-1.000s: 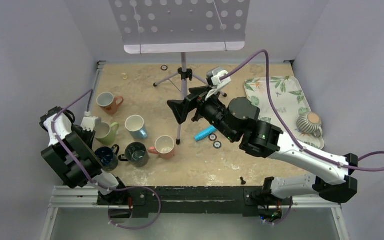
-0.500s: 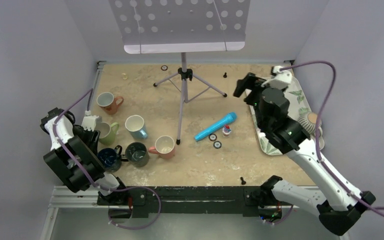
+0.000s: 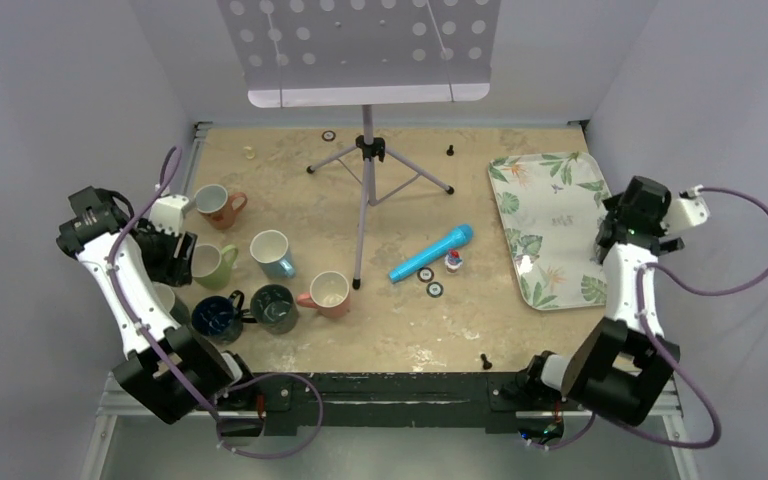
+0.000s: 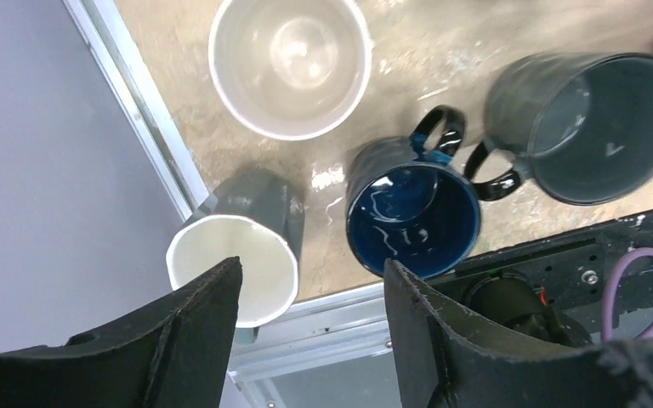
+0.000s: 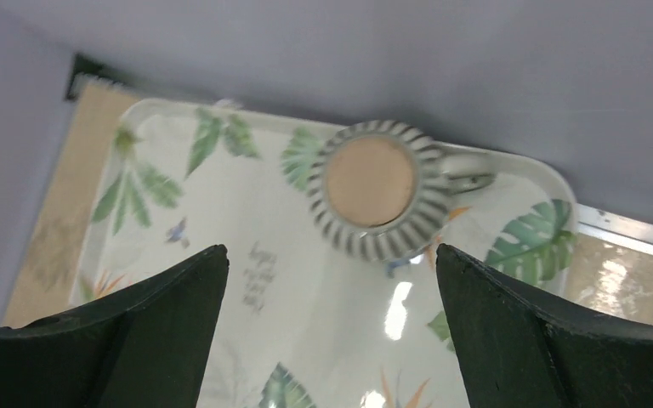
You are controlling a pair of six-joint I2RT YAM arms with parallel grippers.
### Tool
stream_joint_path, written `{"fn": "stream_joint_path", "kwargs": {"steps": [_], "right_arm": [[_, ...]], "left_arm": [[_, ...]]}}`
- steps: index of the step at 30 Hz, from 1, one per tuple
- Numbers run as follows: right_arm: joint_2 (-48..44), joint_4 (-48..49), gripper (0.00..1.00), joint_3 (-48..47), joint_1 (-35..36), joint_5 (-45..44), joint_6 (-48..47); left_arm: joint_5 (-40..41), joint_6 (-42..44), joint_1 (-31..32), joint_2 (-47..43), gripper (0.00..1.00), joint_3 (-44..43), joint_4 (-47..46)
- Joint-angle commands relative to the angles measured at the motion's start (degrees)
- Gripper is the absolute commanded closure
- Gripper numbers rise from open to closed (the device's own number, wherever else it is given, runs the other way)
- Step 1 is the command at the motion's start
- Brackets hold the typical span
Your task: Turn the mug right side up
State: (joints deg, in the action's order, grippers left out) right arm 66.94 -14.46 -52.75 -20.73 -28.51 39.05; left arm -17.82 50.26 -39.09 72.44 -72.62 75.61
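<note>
The striped mug (image 5: 372,189) is sitting upside down on the leafy tray (image 5: 221,246), with its flat tan bottom facing up. It is standing close to the tray's rim, on the side by the wall, and its handle is sticking out to the side. From the top camera the right arm is hiding the mug. The right gripper (image 5: 327,255) is hanging above the tray with its 2 black fingers (image 5: 136,340) spread wide apart, and it is holding nothing and touching nothing. The left gripper (image 4: 310,268) is also hanging wide open with nothing in it, over the left side of the table (image 3: 410,330). Under it, a grey mug (image 4: 247,221) with a white inside is standing upright at the table's edge. Just beside that, a dark blue mug (image 4: 412,208) and a dark grey mug (image 4: 591,127) are standing upright with their handles touching. A mug with a white inside (image 4: 289,64) is standing upright farther in. A music stand (image 3: 365,150) and a blue toy microphone (image 3: 432,252) are resting in the middle of the table.
</note>
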Motion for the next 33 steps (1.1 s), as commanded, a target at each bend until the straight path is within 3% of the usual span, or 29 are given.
{"fn": "stream_joint_path", "kwargs": {"steps": [1, 7, 11, 19, 27, 33], "right_arm": [[7.2, 2.2, 0.05, 0.1, -9.0, 1.9, 9.6], [18.0, 1.4, 0.07, -4.4, -11.1, -3.4, 11.0], [23.6, 2.5, 0.08, -7.4, -11.5, -4.6, 10.3], [32.6, 7.1, 0.23, -10.5, -9.3, 11.6, 1.7], [33.0, 7.2, 0.26, -10.8, 3.4, 13.4, -4.7], [28.8, 4.9, 0.23, -13.4, 3.7, 11.8, -6.4]], "left_arm": [[-6.4, -1.3, 3.5, -4.4, 0.33, -4.3, 5.0], [-6.7, -4.3, 10.4, -8.7, 0.31, -4.2, 6.0], [-6.8, -4.6, 11.4, -10.0, 0.31, -4.2, 6.4], [-6.0, -5.0, 11.4, -10.5, 0.31, -3.9, 6.1], [-6.1, -4.8, 11.5, -10.6, 0.31, -4.3, 6.2], [-5.5, -3.8, 11.4, -10.6, 0.31, -3.5, 6.1]]}}
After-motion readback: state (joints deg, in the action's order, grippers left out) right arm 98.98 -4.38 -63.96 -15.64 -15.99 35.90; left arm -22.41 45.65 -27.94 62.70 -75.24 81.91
